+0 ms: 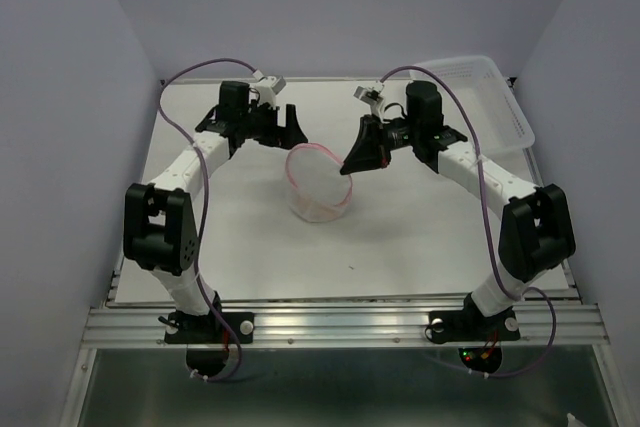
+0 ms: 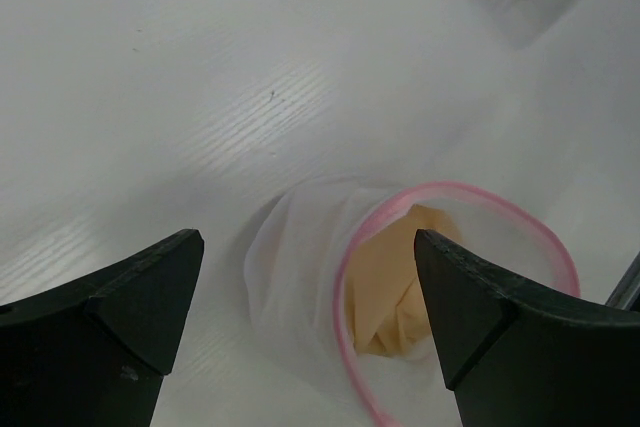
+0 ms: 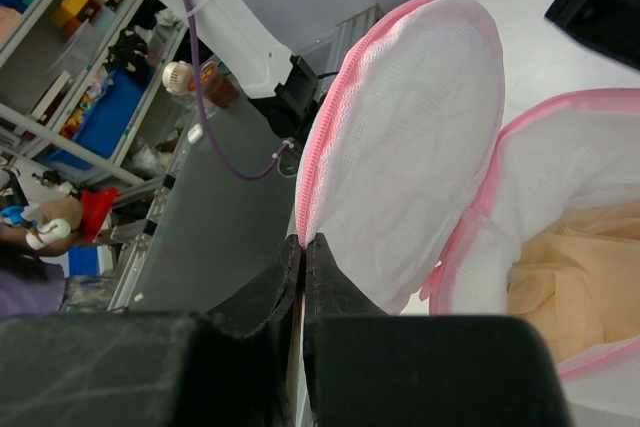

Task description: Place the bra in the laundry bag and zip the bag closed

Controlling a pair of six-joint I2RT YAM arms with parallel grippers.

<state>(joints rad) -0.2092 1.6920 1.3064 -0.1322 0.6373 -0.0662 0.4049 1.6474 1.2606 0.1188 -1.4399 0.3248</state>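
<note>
Tan bra (image 2: 390, 287) sits bagged ahead of my empty, wide-open left pincer (image 2: 305, 257); right pincer (image 3: 303, 247) clamps the laundry bag (image 3: 420, 147) by its rim; zipping remains.

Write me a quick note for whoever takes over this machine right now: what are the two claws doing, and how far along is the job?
Left gripper: open, empty, hovering near the laundry bag.
Right gripper: shut on the pink zipper edge of the bag's raised flap.
Bra: inside the open bag.
Done: bra loaded.
Left to do: bring the flap down and zip the bag closed.
</note>
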